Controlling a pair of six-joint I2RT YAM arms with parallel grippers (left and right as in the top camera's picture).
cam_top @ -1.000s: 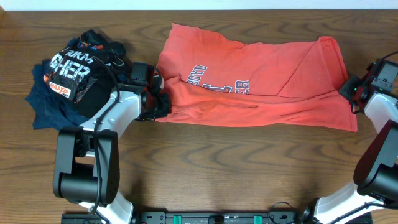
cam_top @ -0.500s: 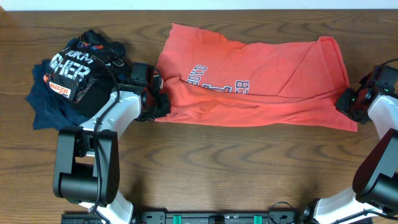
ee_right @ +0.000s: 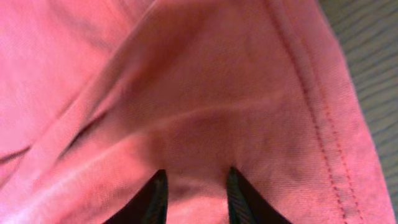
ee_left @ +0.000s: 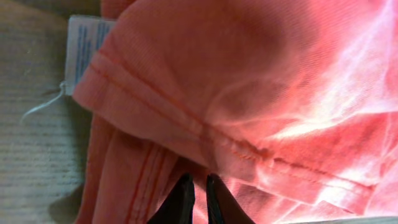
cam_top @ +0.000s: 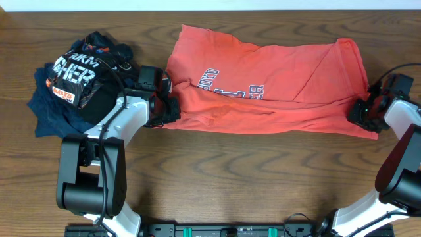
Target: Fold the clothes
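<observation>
Now the right gripper (cam_top: 360,113) has come in from beyond the T-shirt's (cam_top: 276,92) right edge and sits on its near right corner, where a second ago it hung clear of the cloth. In the right wrist view its fingers stand apart over the hem, with red fabric between them and nothing pinched yet. The left gripper (cam_top: 170,108) has not budged from the T-shirt's near left corner. Its fingers are drawn nearly together, and they look clamped on a fold of the hem, with the tips showing near the bottom of the left wrist view. With a gripper on each near corner, I'd judge a two-handed lift of the near edge is being set up.

The T-shirt lies spread sideways across the table (cam_top: 230,171), chest print half buried in a fold. "ER" reads clearly, and the smaller arc of letters beside it seems to read "BOYD". A white care label (ee_left: 84,46) pokes out at the T-shirt's left hem, its print too small to read. Well left of the T-shirt, the black garment (cam_top: 79,76) shows big white letters ending in "HER", heaped on the navy garment (cam_top: 46,112).
</observation>
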